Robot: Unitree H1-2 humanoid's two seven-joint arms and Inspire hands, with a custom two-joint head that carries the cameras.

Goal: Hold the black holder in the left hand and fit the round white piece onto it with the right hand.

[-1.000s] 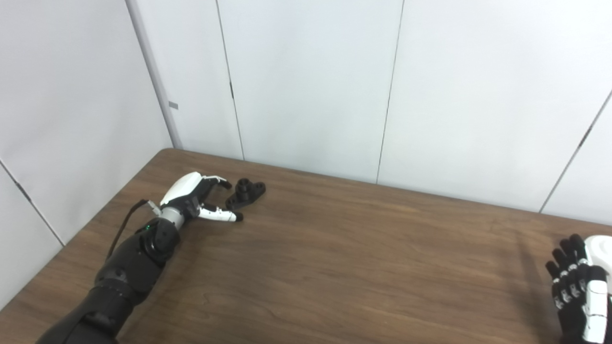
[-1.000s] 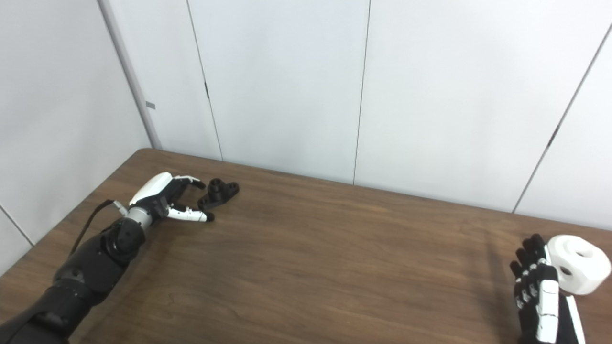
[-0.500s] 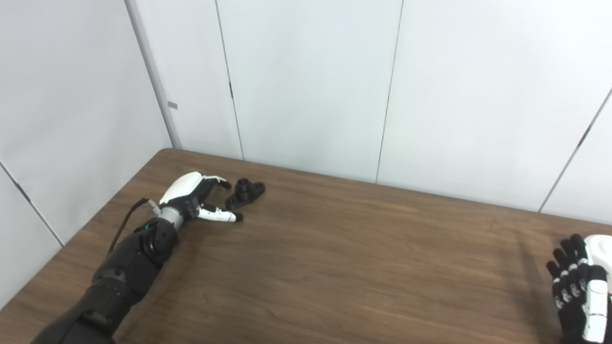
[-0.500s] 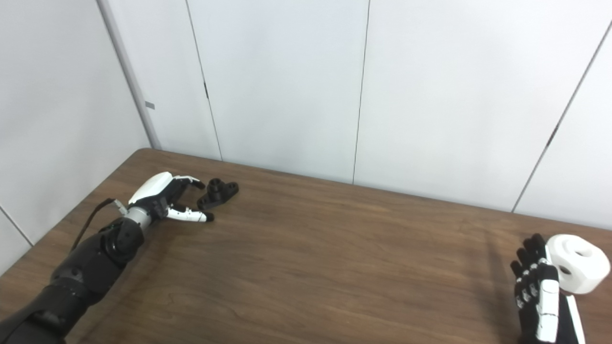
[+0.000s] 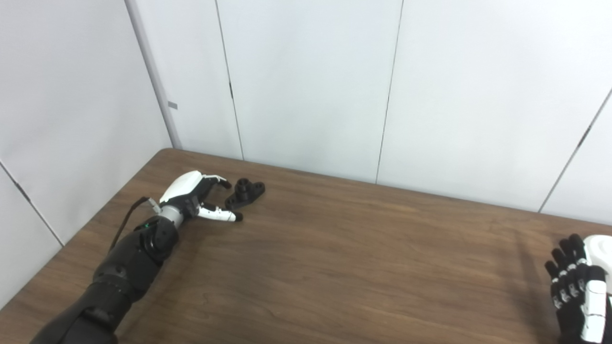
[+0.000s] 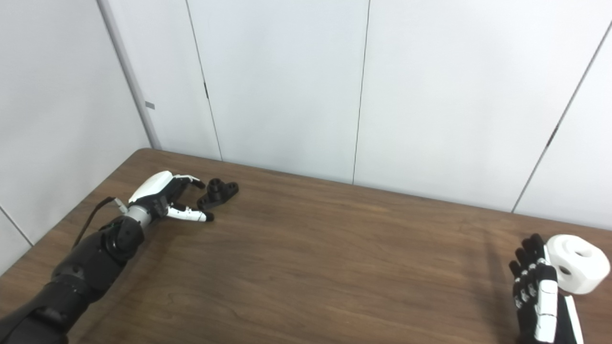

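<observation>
The black holder [image 5: 245,192] lies flat on the brown table [image 5: 334,258] near its far left corner, a short round boss standing up from it. My left hand [image 5: 196,197] rests just left of it, open, fingers and thumb spread toward it without touching. The round white piece [image 6: 576,263], a thick ring with a hole on top, sits at the table's right edge. My right hand [image 6: 538,294] is open beside it on its left, fingers upright and close to the piece; whether they touch it I cannot tell.
White wall panels [image 5: 306,86] stand close behind the table's far edge and along its left side. Bare wood stretches between the two hands.
The left forearm has hardly moved. The right hand has kept its height. Holder and white piece lie where they were.
</observation>
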